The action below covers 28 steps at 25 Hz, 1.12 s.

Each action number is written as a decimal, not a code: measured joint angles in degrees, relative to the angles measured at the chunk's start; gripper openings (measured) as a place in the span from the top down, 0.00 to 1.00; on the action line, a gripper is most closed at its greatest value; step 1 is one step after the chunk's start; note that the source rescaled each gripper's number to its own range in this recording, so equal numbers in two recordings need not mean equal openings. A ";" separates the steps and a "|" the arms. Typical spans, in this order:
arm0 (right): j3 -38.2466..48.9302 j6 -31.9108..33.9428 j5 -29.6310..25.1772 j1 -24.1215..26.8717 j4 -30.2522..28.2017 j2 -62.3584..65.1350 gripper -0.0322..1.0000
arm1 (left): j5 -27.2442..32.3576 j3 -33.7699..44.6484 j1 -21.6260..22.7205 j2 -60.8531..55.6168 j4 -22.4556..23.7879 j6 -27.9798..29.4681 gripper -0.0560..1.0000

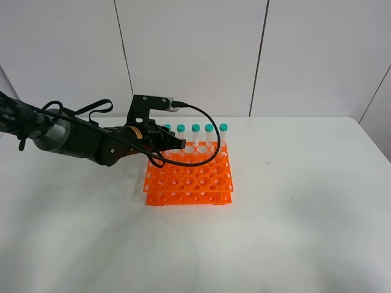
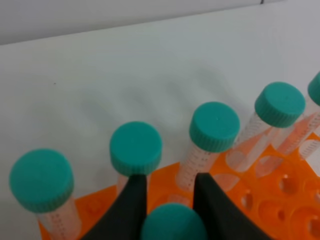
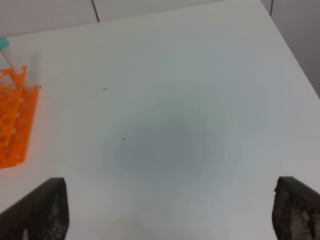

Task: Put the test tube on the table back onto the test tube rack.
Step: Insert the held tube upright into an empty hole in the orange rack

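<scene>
My left gripper (image 1: 177, 143) reaches over the back left part of the orange test tube rack (image 1: 189, 180). In the left wrist view its two black fingers (image 2: 131, 205) are shut on the test tube (image 2: 172, 224), of which only the teal cap shows. The tube's body is hidden, so I cannot tell whether it sits in a hole. Just beyond it, several other capped tubes (image 2: 215, 126) stand in the rack's back row (image 1: 195, 129). My right gripper (image 3: 170, 215) is open above the bare white table (image 3: 165, 130), holding nothing.
The rack's front rows (image 1: 195, 189) hold no tubes. In the right wrist view the rack's corner (image 3: 12, 120) lies off to one side with one tube (image 3: 5, 47) showing. The right arm is outside the exterior high view.
</scene>
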<state>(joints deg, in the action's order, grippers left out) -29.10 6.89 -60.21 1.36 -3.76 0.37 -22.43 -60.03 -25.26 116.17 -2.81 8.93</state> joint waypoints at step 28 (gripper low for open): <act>0.00 0.00 0.00 0.00 0.00 0.00 0.14 | -4.62 0.06 0.00 3.09 4.49 2.16 0.95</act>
<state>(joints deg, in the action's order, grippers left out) -29.10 6.89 -60.21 1.36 -3.76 0.37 -27.04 -59.97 -25.26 119.26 1.68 11.09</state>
